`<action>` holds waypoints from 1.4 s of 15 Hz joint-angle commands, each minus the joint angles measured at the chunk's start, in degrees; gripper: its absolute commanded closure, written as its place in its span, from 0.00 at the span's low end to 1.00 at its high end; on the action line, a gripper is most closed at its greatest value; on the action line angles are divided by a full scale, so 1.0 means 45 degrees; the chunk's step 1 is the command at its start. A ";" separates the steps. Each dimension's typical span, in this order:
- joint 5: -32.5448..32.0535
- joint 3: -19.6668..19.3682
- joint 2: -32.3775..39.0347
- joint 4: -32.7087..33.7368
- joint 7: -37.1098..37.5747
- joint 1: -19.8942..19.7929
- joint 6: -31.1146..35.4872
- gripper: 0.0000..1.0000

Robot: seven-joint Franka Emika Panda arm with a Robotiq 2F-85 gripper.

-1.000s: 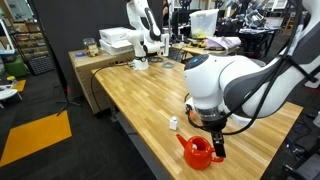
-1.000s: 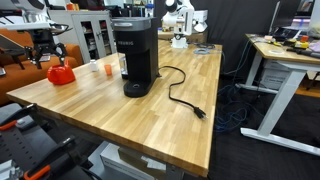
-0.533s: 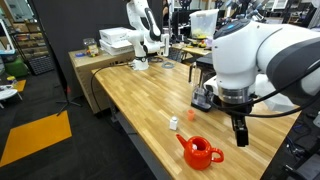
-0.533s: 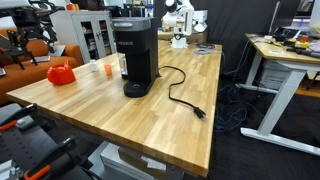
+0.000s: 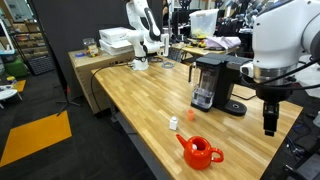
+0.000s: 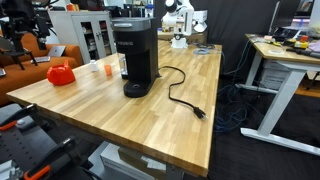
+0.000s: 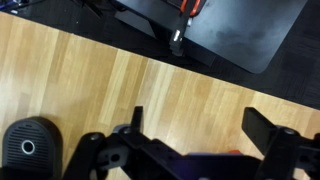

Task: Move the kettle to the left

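The claw (image 5: 270, 126) hangs in the air above the bench (image 5: 130, 95), empty, at the end of the white arm (image 5: 285, 35). In the wrist view its two dark fingers (image 7: 135, 125) stand well apart with bare wood between them, so the claw (image 7: 193, 125) is open and holds nothing.

Straight under it, the wrist view shows only the pale planks of the bench (image 7: 80, 70). A round black disc (image 7: 30, 148) lies just off to one side of the fingers; it belongs to the coffee maker. Past the bench edge is dark floor (image 7: 230, 40).

In an exterior view, the nearest thing to the claw is the black coffee maker (image 5: 208, 80). It stands upright on the bench, beside the claw, its top higher than the fingertips, not touching.

The kettle (image 5: 200, 152) sits on the bench below the claw and well apart from it, near the front edge, upright with its spout pointing away from the claw. It is red-orange and squat, and nothing touches it. In an exterior view the kettle (image 6: 62, 73) rests close to a corner of the bench, apart from the coffee maker (image 6: 132, 57).

A small white object (image 5: 173, 123) stands just beyond the kettle, farther from the claw.

A black cord (image 6: 180, 92) runs from the coffee maker across the wood.
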 commanded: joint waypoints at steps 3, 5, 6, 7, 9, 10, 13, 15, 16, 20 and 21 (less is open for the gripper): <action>0.1009 -0.0414 -0.1809 -0.1740 0.1084 -0.0809 -0.0324 0.00; 0.1403 -0.0719 -0.2289 -0.2311 0.1375 -0.1114 -0.0484 0.00; 0.1620 -0.0899 -0.2533 -0.2621 0.1506 -0.1295 -0.0521 0.00; 0.1667 -0.1016 -0.2243 -0.2179 0.1743 -0.1552 -0.0792 0.00; 0.1790 -0.1251 -0.2540 -0.2276 0.2157 -0.1967 -0.0932 0.00; 0.1785 -0.1374 -0.2608 -0.2238 0.2367 -0.2196 -0.1020 0.00; 0.1953 -0.1697 -0.2728 -0.2207 0.2702 -0.2689 -0.1107 0.00; 0.2148 -0.1903 -0.2772 -0.2202 0.2773 -0.2919 -0.1124 0.00; 0.2280 -0.2011 -0.2774 -0.2200 0.2800 -0.3037 -0.1114 0.00; 0.2289 -0.2025 -0.2556 -0.2191 0.2610 -0.3185 -0.0801 0.00; 0.2287 -0.2010 -0.2553 -0.2191 0.2611 -0.3179 -0.0800 0.00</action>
